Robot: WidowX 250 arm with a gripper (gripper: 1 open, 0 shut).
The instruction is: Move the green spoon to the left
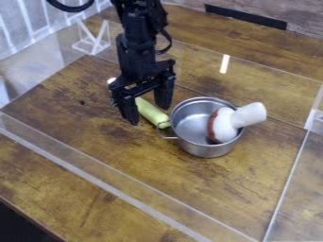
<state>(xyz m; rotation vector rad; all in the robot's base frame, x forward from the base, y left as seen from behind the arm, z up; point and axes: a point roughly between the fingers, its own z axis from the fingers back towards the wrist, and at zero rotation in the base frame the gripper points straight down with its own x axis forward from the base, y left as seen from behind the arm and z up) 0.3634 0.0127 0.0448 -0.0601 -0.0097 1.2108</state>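
The green spoon point(153, 113) lies on the wooden table just left of the silver pot point(202, 126); only part of its yellow-green handle shows between the fingers. My gripper point(147, 106) points straight down over the handle, open, with one black finger point(130, 109) on the handle's left and the other on its right. The fingertips are close to the table, astride the spoon. Its bowl end is hidden behind my gripper. A white mushroom-like object point(233, 118) rests in the pot.
A clear acrylic wall point(127, 194) fences the table at the front, another on the right point(297, 156). A clear stand point(91, 38) sits at the back left. Bare wood lies left of the spoon.
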